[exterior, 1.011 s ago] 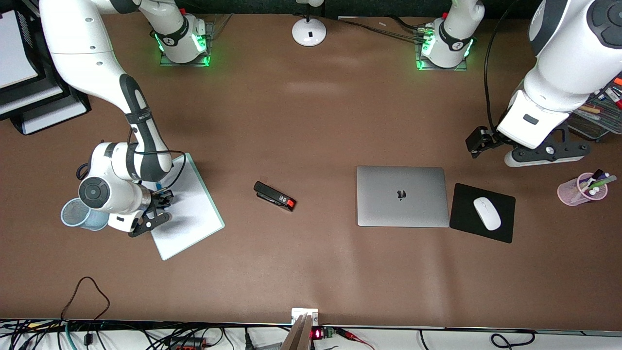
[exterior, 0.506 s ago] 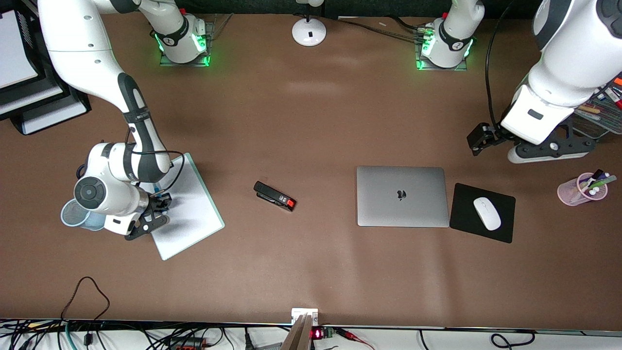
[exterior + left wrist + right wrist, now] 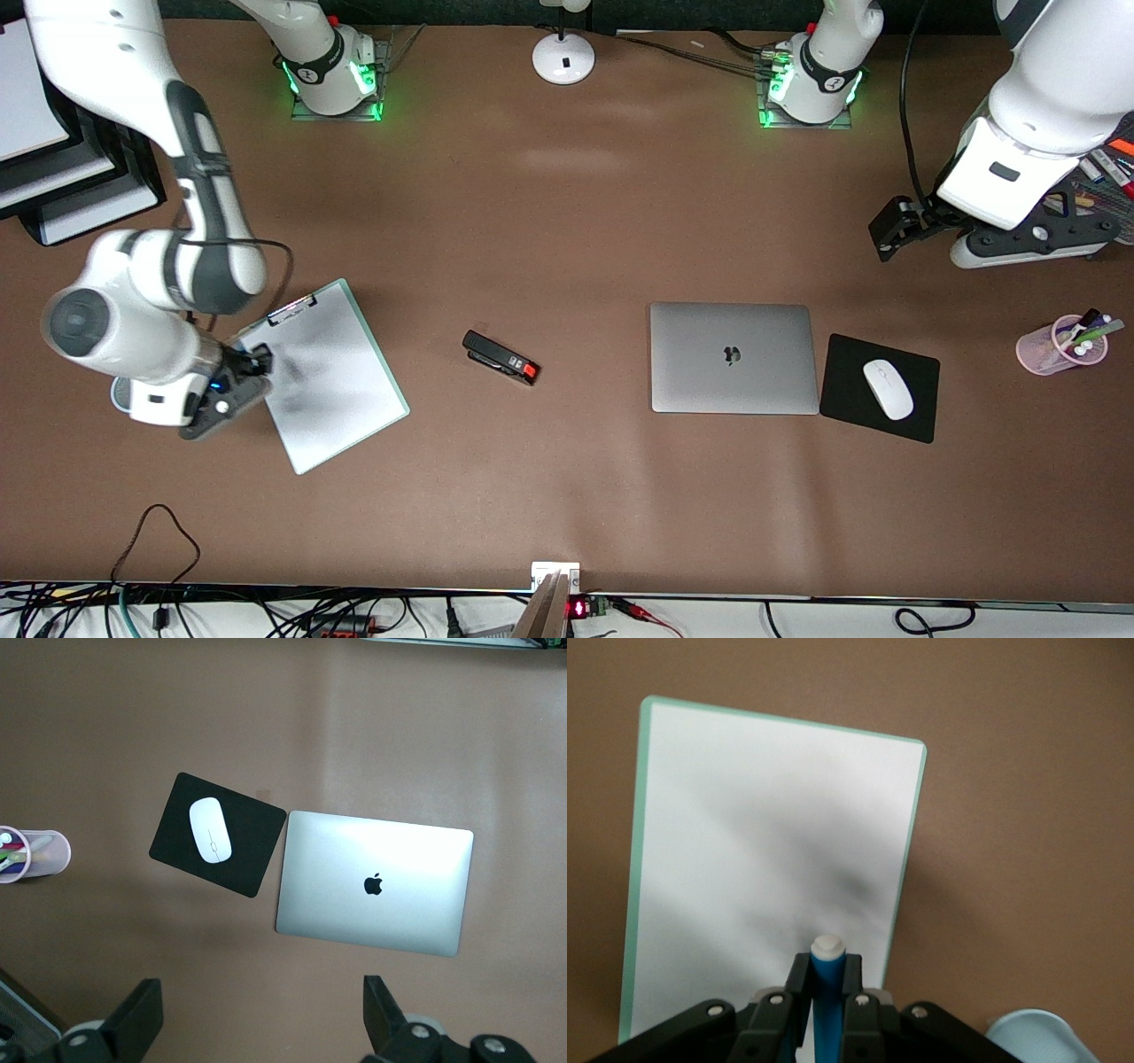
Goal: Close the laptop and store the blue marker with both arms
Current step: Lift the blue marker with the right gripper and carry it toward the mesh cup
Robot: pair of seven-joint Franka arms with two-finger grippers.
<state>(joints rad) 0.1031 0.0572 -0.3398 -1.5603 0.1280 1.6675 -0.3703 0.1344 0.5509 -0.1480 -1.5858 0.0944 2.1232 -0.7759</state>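
With my right gripper clamped on the blue marker above the clipboard, I could miss the pale cup beside it, barely visible, if I release early.

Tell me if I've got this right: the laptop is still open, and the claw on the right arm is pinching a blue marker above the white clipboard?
Not quite: the laptop is closed, its lid with the apple logo lying flat, as the front view shows. The rest holds: the right claw is shut on the blue marker above the white clipboard.
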